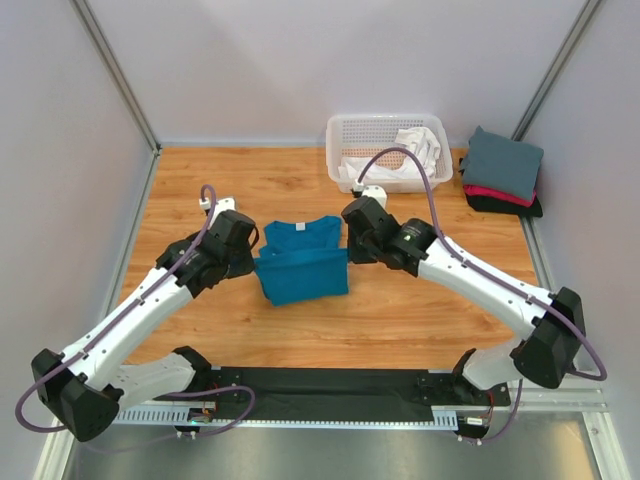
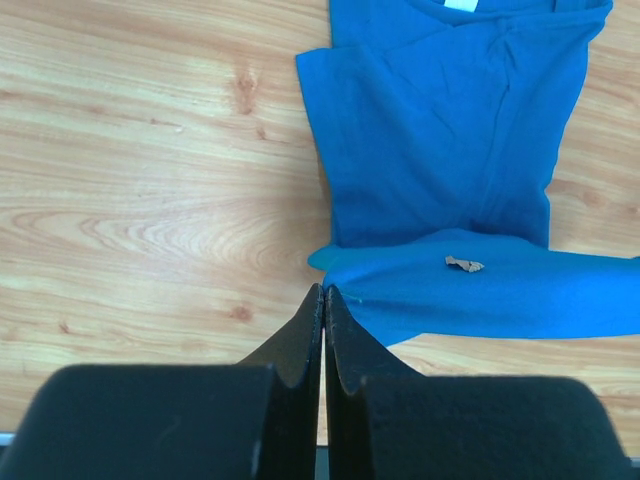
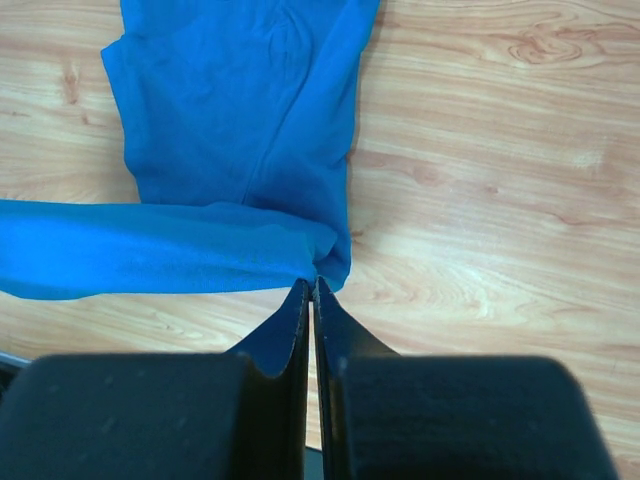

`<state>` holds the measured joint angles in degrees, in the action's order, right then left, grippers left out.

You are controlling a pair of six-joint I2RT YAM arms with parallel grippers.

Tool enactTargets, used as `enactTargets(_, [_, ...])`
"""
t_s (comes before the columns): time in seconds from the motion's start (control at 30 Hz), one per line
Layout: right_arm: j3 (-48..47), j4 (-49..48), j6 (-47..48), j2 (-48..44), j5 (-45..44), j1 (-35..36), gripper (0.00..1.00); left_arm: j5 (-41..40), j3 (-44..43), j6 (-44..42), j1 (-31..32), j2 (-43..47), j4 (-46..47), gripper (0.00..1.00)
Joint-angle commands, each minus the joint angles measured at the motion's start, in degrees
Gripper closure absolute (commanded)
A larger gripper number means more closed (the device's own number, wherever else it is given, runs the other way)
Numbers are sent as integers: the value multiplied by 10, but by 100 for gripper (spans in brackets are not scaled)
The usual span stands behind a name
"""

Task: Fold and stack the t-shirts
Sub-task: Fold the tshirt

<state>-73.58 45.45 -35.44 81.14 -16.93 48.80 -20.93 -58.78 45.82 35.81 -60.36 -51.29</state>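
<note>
Folding is judged half done: stack (image 1: 502,168) beside the basket (image 1: 345,132), white shirt (image 1: 416,146) inside it, blue shirt (image 1: 300,268) pinched by left gripper (image 2: 322,298) and right gripper (image 3: 312,292).

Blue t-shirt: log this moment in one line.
step: mid-fold | left claw: shut on blue t-shirt edge | right claw: shut on opposite edge

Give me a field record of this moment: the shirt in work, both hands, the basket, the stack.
shirt in work: blue t-shirt, partly folded, on the table between the arms
left hand: shut, pinching the left end of its folded band
right hand: shut, pinching the right end of that band
basket: far edge, holds white cloth
stack: grey t-shirt on red-pink t-shirt on black t-shirt, right of the basket
</note>
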Motion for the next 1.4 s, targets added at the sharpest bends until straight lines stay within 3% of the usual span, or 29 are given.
enactTargets(0.0, [-25, -15, 29, 17, -43, -21, 100, -1, 6, -25, -31, -5, -1, 100])
enactTargets(0.47, [-78, -91, 62, 142, -60, -63, 99, 68, 39, -42, -129, -91, 107, 100])
enactTargets(1.03, [-178, -116, 91, 303, -36, -121, 100, 98, 14, -90, -185, -226, 221, 100])
enactTargets(1.37, [-184, -120, 92, 300, -46, -122, 100, 101, -15, -116, -198, -241, 231, 100])
